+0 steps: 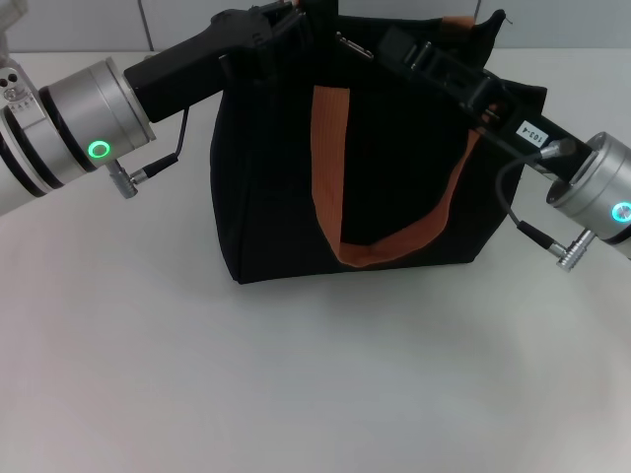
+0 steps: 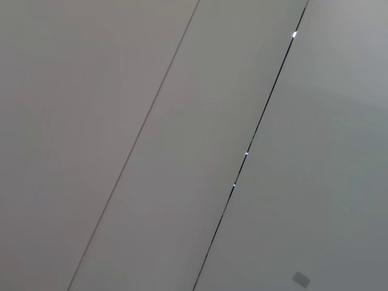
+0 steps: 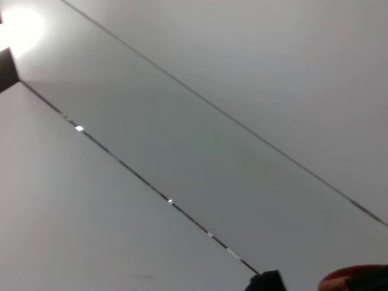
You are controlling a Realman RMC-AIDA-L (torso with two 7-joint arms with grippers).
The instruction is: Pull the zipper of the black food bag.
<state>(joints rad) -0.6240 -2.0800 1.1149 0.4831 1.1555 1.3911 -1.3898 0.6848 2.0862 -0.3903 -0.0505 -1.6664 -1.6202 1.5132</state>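
Boxy black fabric food bag (image 1: 286, 197) with orange-brown webbing handle (image 1: 340, 177) stands upright on the white table (image 1: 296, 374), top edge running left-right. Left gripper (image 1: 281, 25) and right gripper (image 1: 394, 44) reach its top from either side; finger state can't tell. Wrist views: pale wall panels (image 2: 182, 151), with a bit of the bag and its handle at the right view's bottom edge.

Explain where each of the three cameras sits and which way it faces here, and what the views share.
Head view: from the robot's head, looking forward and down at the black food bag on the table; both arms show, left gripper and right gripper at the bag's top edge.
Left wrist view: on the left arm, facing a pale panelled wall; no body part shows.
Right wrist view: on the right arm, facing similar panels; none of the arm shows.
Shared: both wrist views show seamed panels.
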